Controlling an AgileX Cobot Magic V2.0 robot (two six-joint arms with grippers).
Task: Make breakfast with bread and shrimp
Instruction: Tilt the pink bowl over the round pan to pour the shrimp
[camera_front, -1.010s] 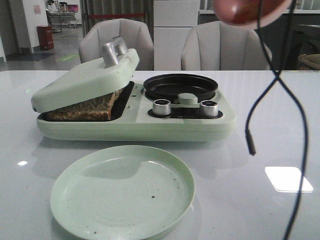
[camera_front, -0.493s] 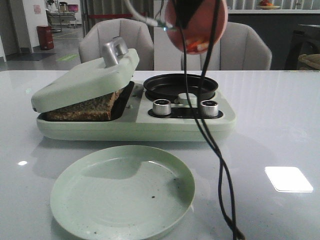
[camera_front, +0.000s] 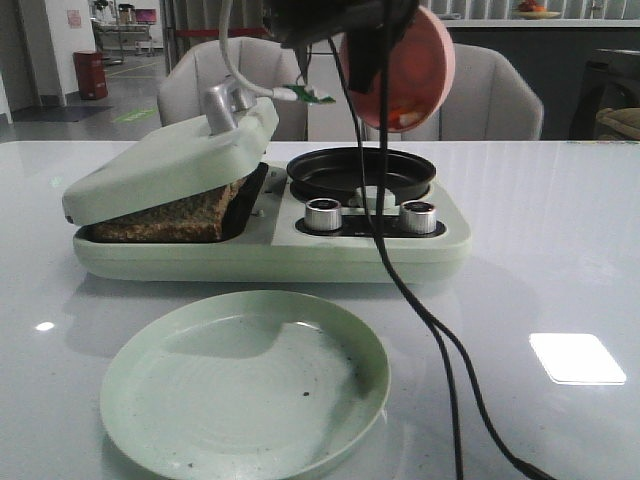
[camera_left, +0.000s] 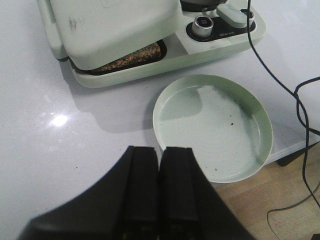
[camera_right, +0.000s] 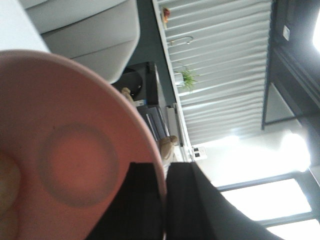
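Shrimp (camera_front: 400, 108): small orange-pink morsel w/ a pale bit, seen low inside the pink bowl (camera_front: 405, 70), upper centre of front view. Bowl is tipped steeply, mouth facing the camera, held above the black round pan (camera_front: 361, 171) of the pale green appliance (camera_front: 270, 248). Shrimp not yet in pan, as far as can be seen.

Bread (camera_front: 165, 218): dark brown crust and speckled crumb edge visible at left of frame, lying in the appliance's left bay under the propped lid (camera_front: 170, 160); lid is resting tilted on it, not fully shut. Slice count can't be told from here.

Progress (judged): bread loaded = done; shrimp pour into pan = in hand; plating onto the green plate (camera_front: 245, 385) (lower centre, bare but for crumbs) = left.

Right gripper (camera_right: 164, 210): clamped on the bowl rim, one finger each side, per right wrist view. Left gripper (camera_left: 160, 190): fingers pressed together, nothing held, hovering near the plate's edge.
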